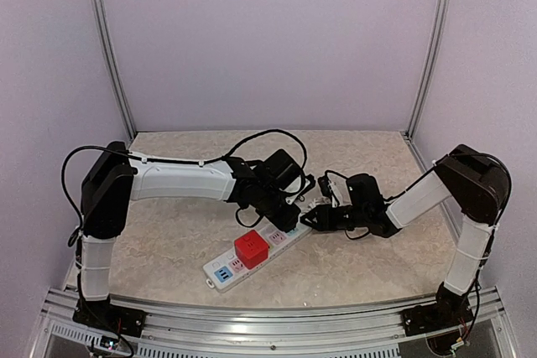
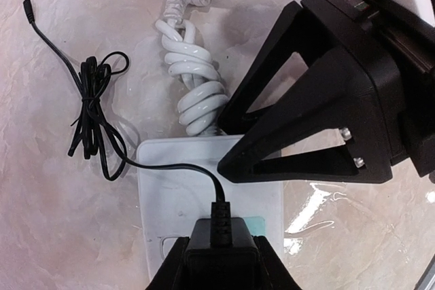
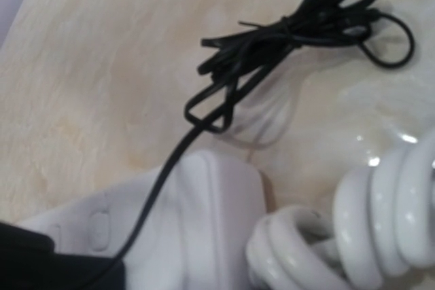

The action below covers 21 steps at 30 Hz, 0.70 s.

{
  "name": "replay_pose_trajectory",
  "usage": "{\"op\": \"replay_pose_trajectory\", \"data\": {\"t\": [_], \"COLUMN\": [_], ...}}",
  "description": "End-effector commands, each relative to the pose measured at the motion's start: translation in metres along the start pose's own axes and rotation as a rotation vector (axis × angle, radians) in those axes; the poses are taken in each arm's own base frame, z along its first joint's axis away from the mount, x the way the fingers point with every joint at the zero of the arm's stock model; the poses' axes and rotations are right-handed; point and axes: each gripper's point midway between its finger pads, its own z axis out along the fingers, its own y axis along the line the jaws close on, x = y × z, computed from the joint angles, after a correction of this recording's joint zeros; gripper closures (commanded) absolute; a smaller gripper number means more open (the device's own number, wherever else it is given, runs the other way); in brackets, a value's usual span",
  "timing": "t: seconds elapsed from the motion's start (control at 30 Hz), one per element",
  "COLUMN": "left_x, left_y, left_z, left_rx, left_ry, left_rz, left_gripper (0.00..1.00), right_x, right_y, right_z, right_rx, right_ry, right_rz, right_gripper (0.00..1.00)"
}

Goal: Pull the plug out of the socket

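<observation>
One plug (image 2: pixel 221 241) | clasped by left gripper (image 2: pixel 221 266) | atop socket (image 2: pixel 175 195)

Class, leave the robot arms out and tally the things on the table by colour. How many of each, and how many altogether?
White: 1, the power strip with its coiled cord
Red: 1, the cube plug
Black: 1, the adapter with its thin cable
Total: 3
</observation>
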Motion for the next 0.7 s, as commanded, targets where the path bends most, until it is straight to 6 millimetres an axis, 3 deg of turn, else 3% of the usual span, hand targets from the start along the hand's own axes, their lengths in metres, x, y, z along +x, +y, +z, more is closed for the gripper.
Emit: {"op": "replay_pose_trajectory", "data": {"t": [0.0,0.3,0.57,0.67], "left_x": [-0.029,-0.028,-0.028,-0.033], "left_y": [-0.015,-0.015,0.000,-0.008], "left_z": [-0.016,-0.020,-0.021,-0.027], "left_rx": [0.150,-0.014,0.119,0.080], "left_ry": [-0.086,-0.080,-0.089,-0.107], "left_rz": [-0.076,0.059,-0.110,-0.049], "left_gripper": [1.00,1.00,1.00,1.00], "right_x": [0.055,0.057,0.058,0.058], "right_y": [-0.038,-0.041,-0.042,-0.042], "right_z": [0.002,0.004,0.003,0.004], "right_rx": [0.138,0.144,0.149,0.151], "right_ry": [0.151,0.156,0.157,0.158], "right_rz": [0.077,0.078,0.077,0.077], "right_gripper": [0.71,0.72,0.74,0.74]}}
